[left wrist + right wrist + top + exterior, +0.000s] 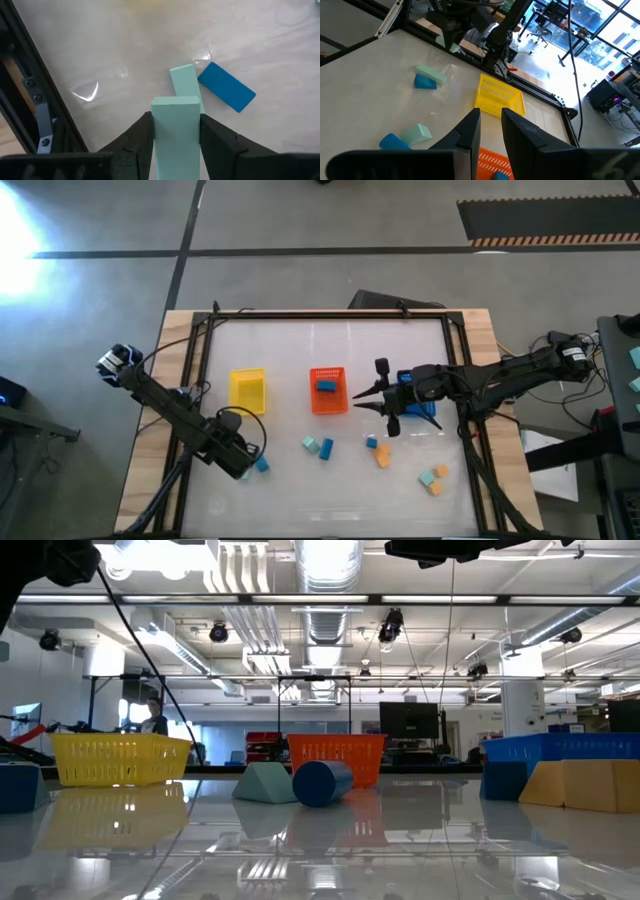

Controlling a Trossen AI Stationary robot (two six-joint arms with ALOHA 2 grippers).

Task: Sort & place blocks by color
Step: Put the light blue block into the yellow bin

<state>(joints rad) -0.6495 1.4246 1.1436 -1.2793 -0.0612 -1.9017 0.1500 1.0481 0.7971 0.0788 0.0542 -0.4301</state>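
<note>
My left gripper (245, 460) hangs over the table's near left part, shut on a pale teal block (175, 132). Below it on the table lie a pale teal bar (184, 82) and a blue block (226, 87), touching at one corner. More teal (310, 444), blue (326, 449) and orange (383, 456) blocks lie scattered along the near side. One blue block (326, 386) lies in the orange basket (328, 402). My right gripper (372, 395) hovers right of that basket, pointing toward the table's left, partly open with nothing between its fingers. My left gripper pinches the pale teal block by two opposite side faces (160, 131) between its two fingers. The fingers come from above, pointing down, and lie along the block. The block's free end face (175, 102) points down, and the block hangs clear of the table.
A yellow basket (248, 390) stands left of the orange one, and a blue basket (424, 412) lies under the right arm. A teal and two orange blocks (434, 478) sit near the right front. Black frame rails (190, 380) run along the table's edges.
</note>
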